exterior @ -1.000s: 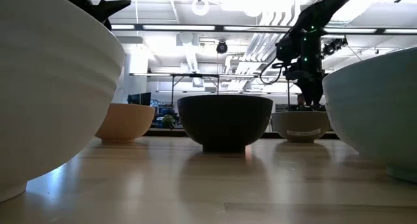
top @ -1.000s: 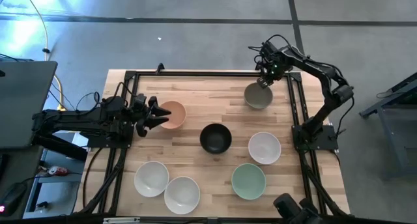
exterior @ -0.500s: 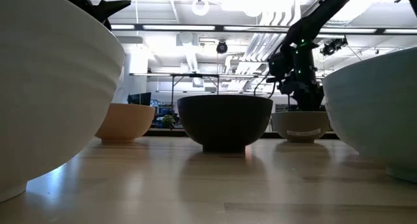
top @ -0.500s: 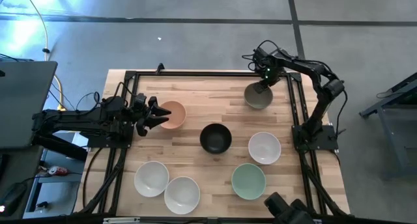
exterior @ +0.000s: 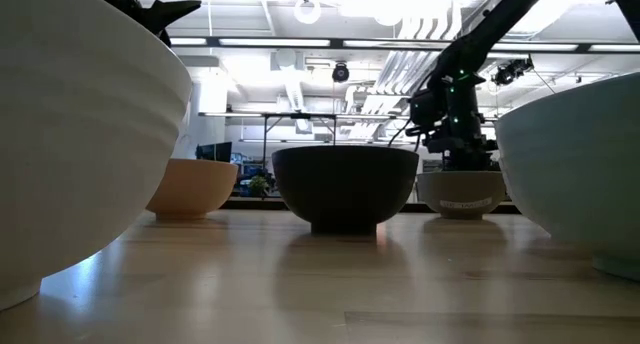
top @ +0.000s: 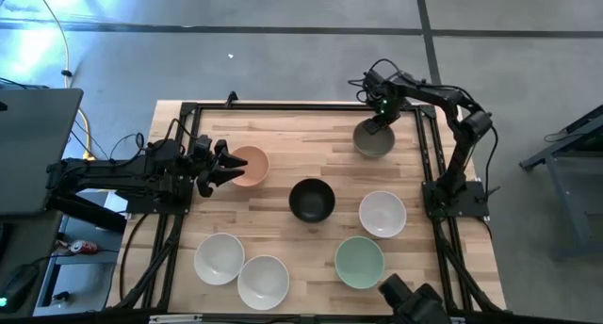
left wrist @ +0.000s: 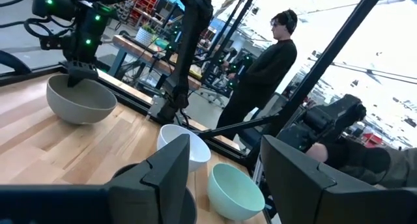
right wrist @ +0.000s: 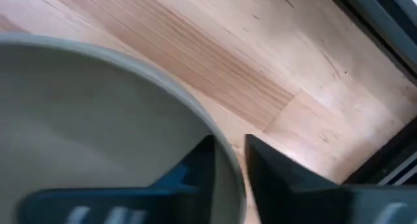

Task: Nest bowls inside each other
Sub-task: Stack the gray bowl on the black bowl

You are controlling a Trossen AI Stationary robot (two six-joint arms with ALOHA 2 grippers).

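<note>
Since the earlier frame, your right gripper had dropped from above the olive-grey bowl onto its far rim, and the arm's elbow had folded closer in. That bowl sat near the far right corner of the table; in the right wrist view its rim ran between the two dark fingers, one inside the bowl and one outside, set narrowly astride the wall, though you could not tell whether they pressed it. The low view showed the gripper down at the bowl's top edge.

Your other bowls lay apart and un-nested: the black bowl near the middle, a white bowl to its right, the mint green bowl nearer the front edge, two white bowls touching at the front left, and the peach-orange bowl at the left.

Your left gripper waited just beside the peach-orange bowl, fingers partly open and empty.

Beyond the table a person stood in dark clothes.
</note>
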